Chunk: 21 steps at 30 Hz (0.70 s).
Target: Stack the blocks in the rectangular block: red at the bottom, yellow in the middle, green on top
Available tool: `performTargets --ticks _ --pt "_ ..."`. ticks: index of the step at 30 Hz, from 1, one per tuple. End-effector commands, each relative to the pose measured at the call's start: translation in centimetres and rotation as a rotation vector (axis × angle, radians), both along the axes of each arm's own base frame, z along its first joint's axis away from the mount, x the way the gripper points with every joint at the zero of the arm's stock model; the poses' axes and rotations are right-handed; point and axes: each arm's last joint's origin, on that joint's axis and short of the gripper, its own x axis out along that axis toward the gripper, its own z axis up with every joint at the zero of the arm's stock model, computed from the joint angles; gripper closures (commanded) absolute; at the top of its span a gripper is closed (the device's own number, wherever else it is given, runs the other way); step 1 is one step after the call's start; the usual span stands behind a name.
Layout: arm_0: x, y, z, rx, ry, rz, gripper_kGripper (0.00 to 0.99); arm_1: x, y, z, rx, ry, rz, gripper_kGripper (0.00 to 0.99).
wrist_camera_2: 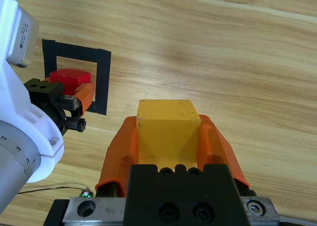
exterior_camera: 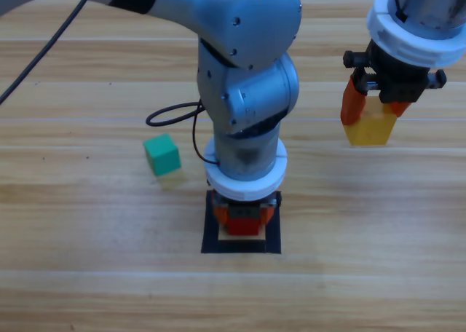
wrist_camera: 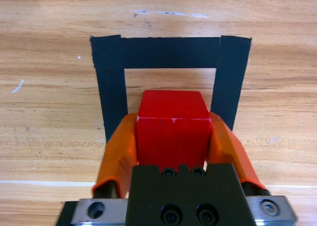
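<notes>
**Holding red over the tape square, yellow aloft at upper right**

Gripping the red cube (wrist_camera: 172, 124) between its two orange jaws, the left end effector (wrist_camera: 172, 137) sits low in the centre of the high view, pointing straight down into the black tape square (wrist_camera: 111, 87). In the left wrist view the jaws press against the cube's left and right faces, and the cube lies within the square's opening, with the far tape strip and both side strips showing around it. From above, only a sliver of red shows beneath the grey arm, inside the tape outline at lower centre. Whether the cube rests on the wooden counter (exterior_camera: 87, 288) or hangs just above it cannot be told.

The right end effector (exterior_camera: 375, 110) is at the upper right of the high view, well apart from the square, and is closed on the yellow cube (exterior_camera: 371, 128). In the right wrist view the yellow cube fills the gap between the orange jaws, one jaw on each side face, with bare wood beyond it; the tape square and the red cube with the left end effector appear farther off at the upper left of that view.

The teal-green cube (exterior_camera: 162, 155) lies alone on the counter at left of centre in the high view, up and to the left of the tape square, touching nothing.
</notes>
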Motion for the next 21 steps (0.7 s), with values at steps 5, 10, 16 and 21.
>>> performTargets --ticks 5,10,16,21 --pt "-0.7 -0.1 -2.8 0.066 0.030 0.014 0.114 1.2 -0.6 -2.0 -0.054 0.037 -0.030 0.961" --pt "-0.8 0.1 -2.5 0.067 0.026 0.014 0.016 1.2 -0.6 -1.9 -0.056 0.029 -0.034 0.961" --pt "-0.8 0.2 -1.4 0.047 0.012 0.014 0.010 1.1 -0.8 -1.5 -0.068 0.006 -0.053 0.961" --pt "-1.7 1.3 5.2 -0.033 -0.078 0.009 0.017 1.1 -0.5 -2.3 -0.082 0.024 -0.060 0.961"
